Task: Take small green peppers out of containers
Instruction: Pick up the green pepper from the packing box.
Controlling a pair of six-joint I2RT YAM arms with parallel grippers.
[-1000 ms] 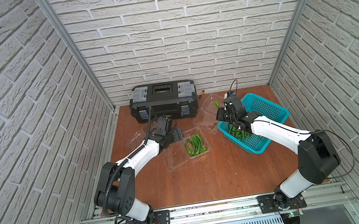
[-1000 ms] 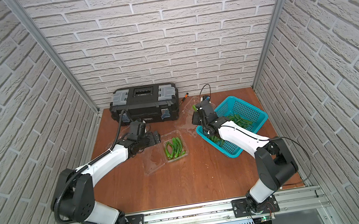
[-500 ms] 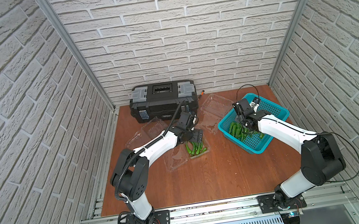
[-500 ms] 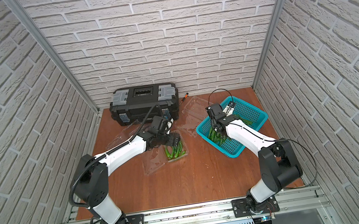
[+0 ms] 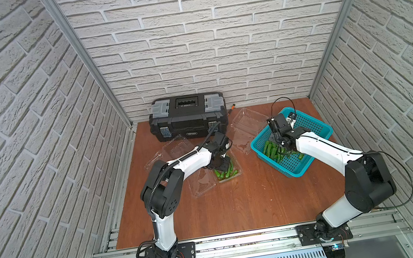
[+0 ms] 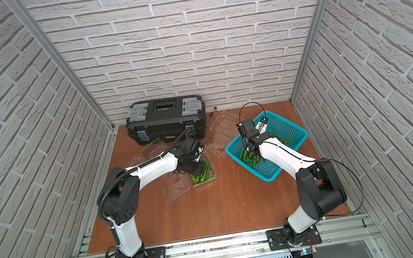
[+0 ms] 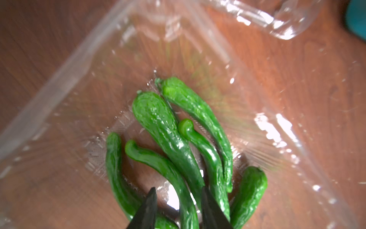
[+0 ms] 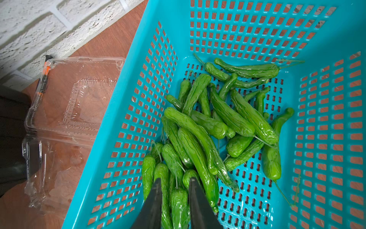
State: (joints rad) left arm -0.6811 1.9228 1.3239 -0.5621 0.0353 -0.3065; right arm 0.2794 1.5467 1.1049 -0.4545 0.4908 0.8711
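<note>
Several small green peppers (image 7: pixel 158 123) lie in an open clear container (image 5: pixel 238 176) at mid table. My left gripper (image 7: pixel 177 190) reaches down into it. Its jaws are narrowly open astride one pepper (image 7: pixel 184 200), with a gap on one side. In both top views it sits over the heap (image 5: pixel 223 164) (image 6: pixel 196 169). My right gripper (image 8: pixel 175 179) hangs open low over a pile of peppers (image 8: pixel 198 138) in the teal basket (image 5: pixel 310 118). It holds nothing. Two empty containers (image 5: pixel 248 123) (image 5: pixel 172 150) lie open near the back.
A black toolbox (image 5: pixel 188 115) stands against the back wall. An orange-handled screwdriver (image 5: pixel 231 108) lies beside it. The filled container's lid (image 5: pixel 203 185) lies flat toward the left arm. Brick walls close in three sides.
My left arm swung from beside the filled container to over the peppers. My right gripper moved over the basket and its jaws parted.
</note>
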